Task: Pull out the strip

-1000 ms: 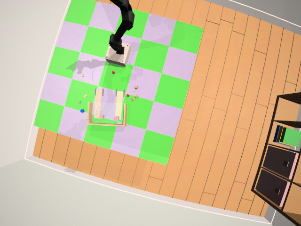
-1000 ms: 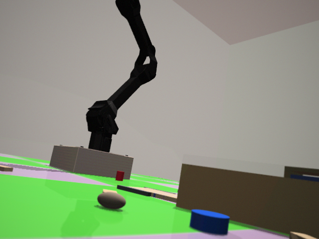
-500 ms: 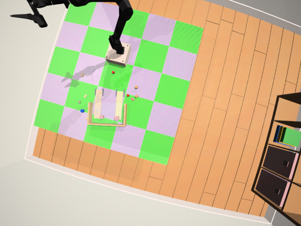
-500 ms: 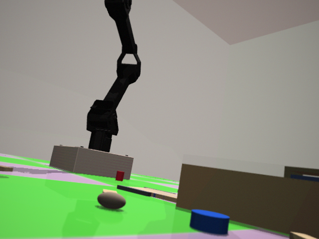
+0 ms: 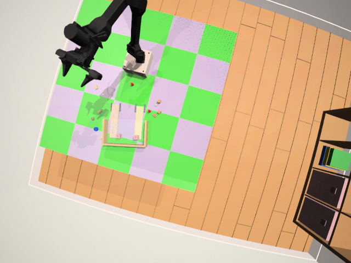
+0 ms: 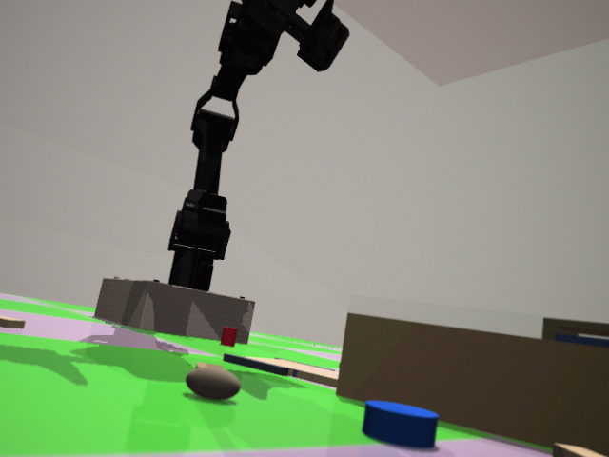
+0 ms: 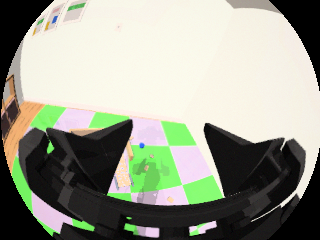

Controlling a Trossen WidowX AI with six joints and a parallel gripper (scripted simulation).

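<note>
Two pink cubes [image 5: 126, 136] on strip ends at the near side, wooden frame [image 5: 124, 145] around, open gripper [image 5: 75, 75] [image 7: 168, 124] raised at far left.

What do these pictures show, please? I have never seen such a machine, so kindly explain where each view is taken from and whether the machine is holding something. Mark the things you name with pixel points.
The machine is one black jointed robot arm on a block-shaped base [image 5: 148, 57] [image 6: 196, 314]. Its hand is a gripper [image 5: 74, 80] [image 7: 168, 124] with two pointed fingers, standing open with nothing between them.

The top view looks down from above; the exterior view is from low beside the mat; the wrist view looks out past the fingers.

On the green and lilac checkered mat [image 5: 175, 61] lie a patterned strip [image 5: 114, 121] and a plain pale strip [image 5: 139, 119], each with a pink cube at one end. A wooden frame [image 5: 124, 145] runs around that end on three sides. Nearby lies a blue disc [image 5: 95, 129] [image 6: 400, 424] [image 7: 142, 145]. I cannot read which cube is labelled.
</note>
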